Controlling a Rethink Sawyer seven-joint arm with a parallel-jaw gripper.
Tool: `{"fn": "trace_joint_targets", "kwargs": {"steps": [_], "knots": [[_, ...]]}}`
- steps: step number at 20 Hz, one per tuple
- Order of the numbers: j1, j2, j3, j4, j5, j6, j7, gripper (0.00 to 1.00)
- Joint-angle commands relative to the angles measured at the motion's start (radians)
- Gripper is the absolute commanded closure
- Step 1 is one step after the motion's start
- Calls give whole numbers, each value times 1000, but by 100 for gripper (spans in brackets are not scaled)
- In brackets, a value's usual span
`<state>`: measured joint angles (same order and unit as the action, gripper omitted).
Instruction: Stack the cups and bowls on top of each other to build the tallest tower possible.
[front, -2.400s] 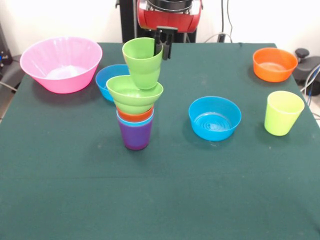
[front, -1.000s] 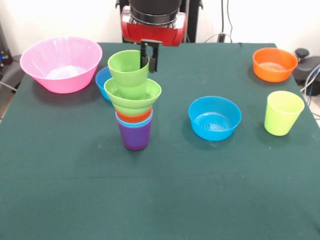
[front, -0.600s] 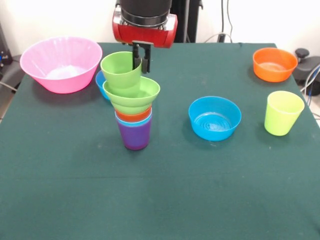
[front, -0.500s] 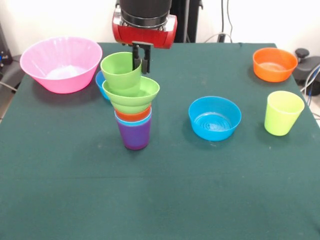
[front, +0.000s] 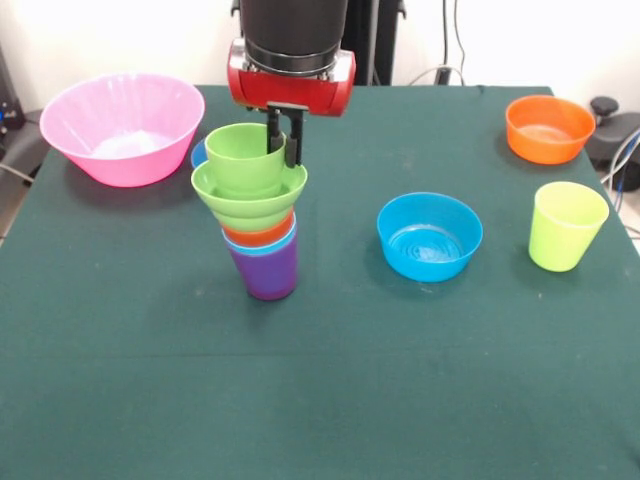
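While the red and black arm (front: 290, 60) hangs straight down from above, its jaws (front: 283, 138) are pinched on the right rim of the stepped green cup (front: 244, 158), one finger inside the cup and one outside. That cup sits in the ridged green bowl (front: 248, 198) atop the tower (front: 255, 220), whose purple cup (front: 265, 273) stands on the table (front: 320, 380). The tower leans slightly left. Right of it lie a blue bowl (front: 430, 236), a yellow-green cup (front: 566, 226) and an orange bowl (front: 548, 128); the pink bowl (front: 122, 127) sits far left. The near table is open
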<state>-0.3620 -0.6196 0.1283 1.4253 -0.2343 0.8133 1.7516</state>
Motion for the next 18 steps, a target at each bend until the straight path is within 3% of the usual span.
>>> {"fn": "trace_joint_targets", "kwargs": {"steps": [1, 8, 11, 18], "knots": [[23, 7, 35, 99, -20, -69, 60, 100], [32, 11, 25, 87, -21, -49, 59, 100], [43, 38, 24, 37, -21, -32, 66, 100], [46, 44, 26, 60, -7, -57, 90, 100]]}}
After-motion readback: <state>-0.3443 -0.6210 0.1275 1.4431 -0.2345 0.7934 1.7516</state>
